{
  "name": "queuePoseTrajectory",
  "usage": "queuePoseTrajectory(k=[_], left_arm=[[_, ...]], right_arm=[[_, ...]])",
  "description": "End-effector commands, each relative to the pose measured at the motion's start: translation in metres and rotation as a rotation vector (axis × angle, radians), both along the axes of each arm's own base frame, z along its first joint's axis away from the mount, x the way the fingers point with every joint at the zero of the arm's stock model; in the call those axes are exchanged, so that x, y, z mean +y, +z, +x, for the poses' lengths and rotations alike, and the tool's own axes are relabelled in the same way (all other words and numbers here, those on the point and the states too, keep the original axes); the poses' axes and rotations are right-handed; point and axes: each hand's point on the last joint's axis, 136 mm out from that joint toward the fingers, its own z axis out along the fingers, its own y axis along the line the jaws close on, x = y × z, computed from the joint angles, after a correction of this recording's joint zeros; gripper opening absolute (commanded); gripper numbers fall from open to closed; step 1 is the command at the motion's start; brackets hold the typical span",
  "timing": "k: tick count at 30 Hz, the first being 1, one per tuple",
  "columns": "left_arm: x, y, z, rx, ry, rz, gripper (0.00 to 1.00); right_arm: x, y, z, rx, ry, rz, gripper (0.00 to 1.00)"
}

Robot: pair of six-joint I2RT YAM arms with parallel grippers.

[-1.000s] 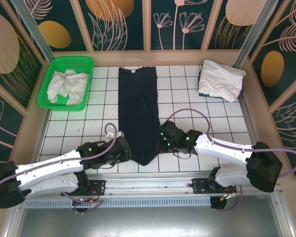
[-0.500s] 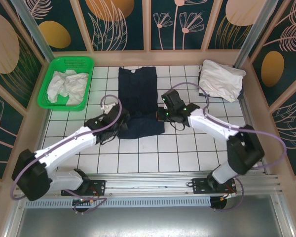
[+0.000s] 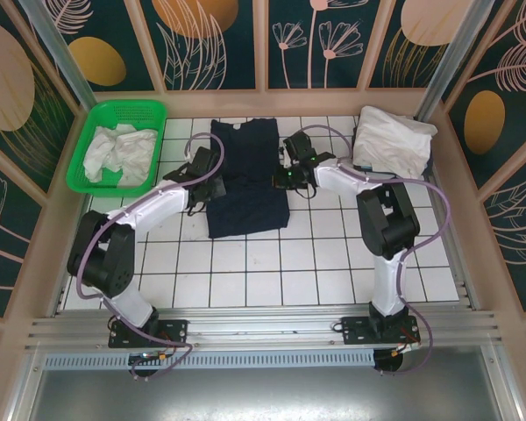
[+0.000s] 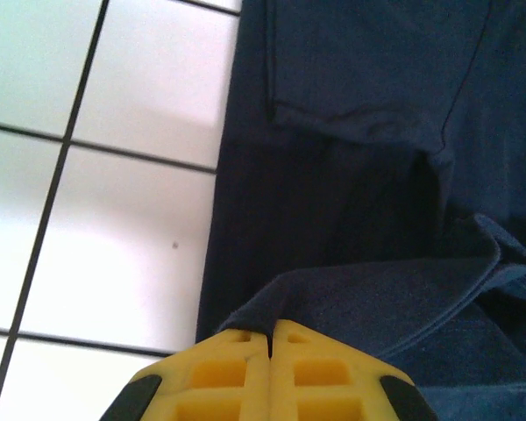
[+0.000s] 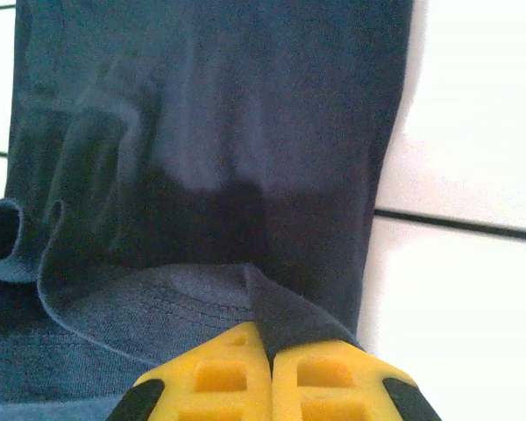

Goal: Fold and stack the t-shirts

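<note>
The navy t-shirt [image 3: 245, 180] lies mid-bench toward the back wall, long axis running far to near, collar at the far end and the near hem doubled up over the body. The left end effector [image 4: 270, 340] is clenched on that hem at the shirt's left edge, and the right end effector [image 5: 270, 344] at its right edge. Bare tiles of the bench [image 3: 272, 272] lie open in front and at both sides. A pale collar label [image 3: 234, 125] is too small to read. Crumpled white t-shirts [image 3: 118, 153] sit in a green basket [image 3: 127, 112] far left, and a folded white pile [image 3: 393, 140] lies far right.
</note>
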Motion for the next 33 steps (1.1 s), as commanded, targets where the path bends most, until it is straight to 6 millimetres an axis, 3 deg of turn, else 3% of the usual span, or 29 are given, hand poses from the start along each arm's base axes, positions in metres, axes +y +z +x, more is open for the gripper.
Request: queuePoseTrajectory(k=[1, 6, 11, 16, 20, 22, 23, 28, 33], left_arm=[[-0.004, -0.01, 0.021, 0.013, -0.056, -0.023, 0.0], [-0.001, -0.035, 0.034, 0.066, -0.061, -0.02, 0.0], [0.004, -0.045, 0.052, 0.09, -0.062, -0.034, 0.04], [0.005, -0.035, 0.072, 0.062, -0.073, -0.027, 0.13], [0.002, -0.026, 0.088, 0.048, -0.089, -0.027, 0.21], [0.003, -0.022, 0.094, 0.043, -0.091, -0.017, 0.26], [0.004, -0.019, 0.096, 0.042, -0.09, -0.01, 0.32], [0.012, -0.001, 0.1, 0.016, -0.069, 0.029, 0.33], [0.008, 0.006, 0.078, -0.01, -0.088, -0.039, 0.36]], right_arm=[[0.0, -0.004, 0.015, 0.011, 0.022, 0.006, 0.0], [0.003, -0.017, 0.028, 0.029, 0.014, 0.05, 0.0], [0.002, -0.019, 0.044, 0.024, 0.005, 0.043, 0.04], [-0.005, -0.009, 0.061, -0.007, -0.012, 0.035, 0.07], [-0.014, 0.003, 0.07, -0.037, -0.03, 0.008, 0.24], [-0.017, 0.01, 0.071, -0.061, -0.038, -0.007, 0.27], [-0.018, 0.015, 0.071, -0.073, -0.037, -0.009, 0.27], [-0.016, 0.035, 0.057, -0.149, -0.035, -0.003, 0.31], [0.007, 0.034, 0.02, -0.197, 0.031, 0.057, 0.31]])
